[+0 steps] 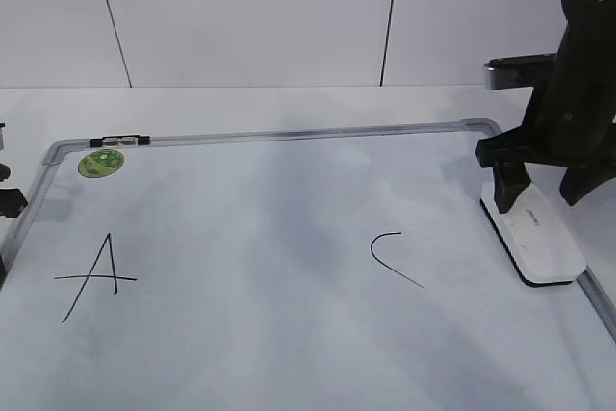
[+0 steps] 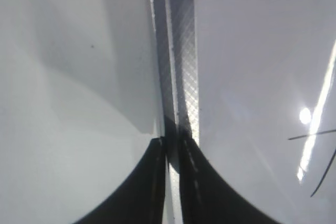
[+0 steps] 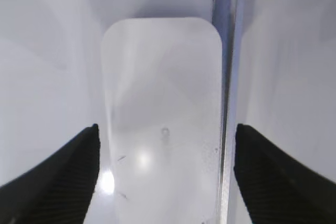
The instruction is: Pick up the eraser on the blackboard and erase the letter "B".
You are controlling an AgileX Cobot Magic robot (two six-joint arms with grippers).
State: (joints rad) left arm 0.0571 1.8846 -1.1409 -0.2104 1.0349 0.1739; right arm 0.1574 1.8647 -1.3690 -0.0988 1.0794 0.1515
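Black "A" (image 1: pixel 94 276) at lower left, "C" (image 1: pixel 393 258) right of centre; between them we see bare board (image 1: pixel 250 238). Our left pincer (image 2: pixel 172 148) is clenched; our right pincer (image 3: pixel 167 137) spreads wide astride the eraser (image 1: pixel 536 235) at the right edge.

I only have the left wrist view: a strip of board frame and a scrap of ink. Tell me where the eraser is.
Observer: The eraser lies on the board, along its right edge beside the frame.
Operator: Report the right end effector.
Observer: The right end effector is open, one finger on each side of the eraser, not closed on it.
Operator: List the letters on the board.
Observer: Only an "A" and a "C"; no "B" shows between them.
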